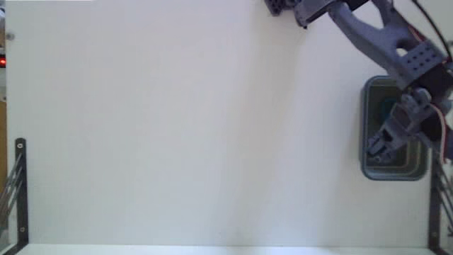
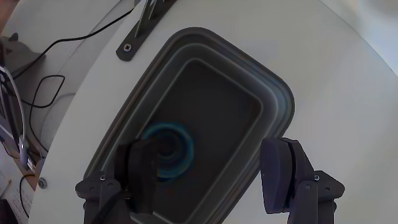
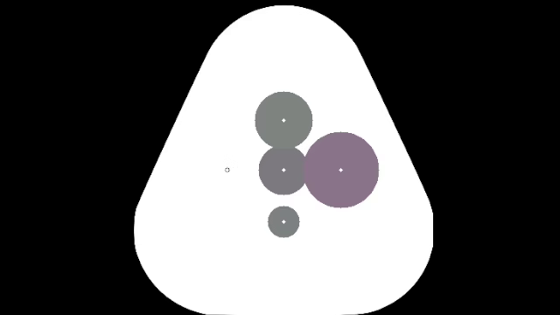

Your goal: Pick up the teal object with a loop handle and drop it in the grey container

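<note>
Gripper (image 2: 208, 180) over the container, fingers spread wide apart and holding nothing. In the wrist view the left finger (image 2: 144, 171) and the right finger (image 2: 283, 177) frame the lower edge of the picture, with open space between them. Directly beyond that gap lies the teal object with a loop handle (image 2: 173, 148), a round teal-blue disc resting on the dark floor of the grey container (image 2: 283, 99); the left finger hides part of the disc, and its loop handle cannot be made out. The disc lies toward the left of the floor in this view, clear of the walls.

In the fixed view the gripper (image 1: 377, 147) hangs over the container (image 1: 368, 124), which stands at the far right of the white worktop (image 1: 177, 127), with the arm (image 1: 375, 35) reaching down from the top edge. A teal patch inside the tub is just visible past the arm. Black metal brackets (image 1: 19, 184) stand at the worktop's lower corners.

Step in hand, as judged: the drop appears complete, since the disc sits inside the tub and the fingers are empty. The next move calls only for lifting straight up, keeping the fingers clear of the thick rim, then withdrawing over the worktop.
</note>
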You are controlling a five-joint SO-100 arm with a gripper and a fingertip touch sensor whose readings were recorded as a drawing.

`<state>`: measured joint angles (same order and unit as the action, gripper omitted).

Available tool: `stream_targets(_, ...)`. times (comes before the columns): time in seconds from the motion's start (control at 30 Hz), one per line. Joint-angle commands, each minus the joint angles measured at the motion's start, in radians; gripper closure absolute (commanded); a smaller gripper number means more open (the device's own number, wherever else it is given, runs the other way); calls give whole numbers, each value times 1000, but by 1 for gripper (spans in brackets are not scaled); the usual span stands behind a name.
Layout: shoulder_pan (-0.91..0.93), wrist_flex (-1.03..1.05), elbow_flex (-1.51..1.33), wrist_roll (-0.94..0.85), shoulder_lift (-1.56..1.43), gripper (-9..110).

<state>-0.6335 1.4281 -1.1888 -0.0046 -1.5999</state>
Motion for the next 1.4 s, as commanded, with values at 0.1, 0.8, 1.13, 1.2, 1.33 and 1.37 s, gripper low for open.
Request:
stream_targets(0.1, -19, -2, 39, 5, -25, -9)
stream_targets(0.8, -2, -2, 16, 5, -48, -9)
stream_targets(1.13, 53, -2, -56, 5, -120, -9)
stream_targets(1.2, 70, -2, -78, 5, -142, -9)
stream_targets(1.33, 101, -1, -118, 5, -183, -9)
stream_targets(1.37, 111, -1, -131, 5, -196, -9)
